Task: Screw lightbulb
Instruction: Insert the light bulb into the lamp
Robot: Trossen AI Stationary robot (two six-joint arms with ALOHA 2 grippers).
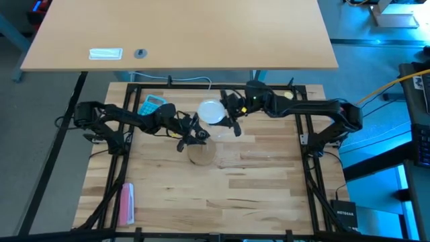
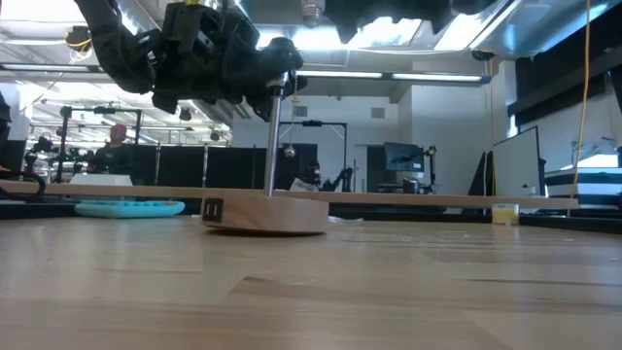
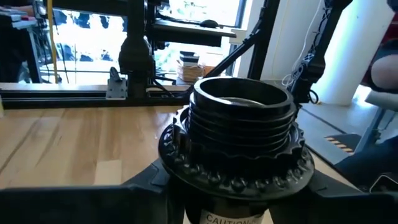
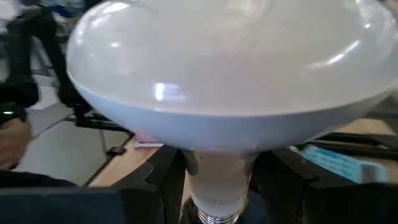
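Observation:
The white lightbulb hangs dome up in my right gripper, which is shut on it; its silvery screw base points down. A round wooden disc lies flat on the table. A thin metal pole rises from it to a black threaded socket. My left gripper reaches in from the table's left and is shut on that socket. The bulb is up and to the far side of the socket, apart from it. My left gripper pinches the socket's lower body, below the toothed collar, between its two fingers. The fingers come in level from the table's left. The socket stands upright on its pole, open end up. My right gripper pinches the bulb's narrow neck, just above the screw base, between its two fingers. The fingers lie level across the neck, coming from the table's right. The bulb is lifted clear and upright, dome on top.
A teal flat object lies at the far left of the table and a pink one near the front left. Black frame rails border the table. A light wooden desk stands beyond the far edge.

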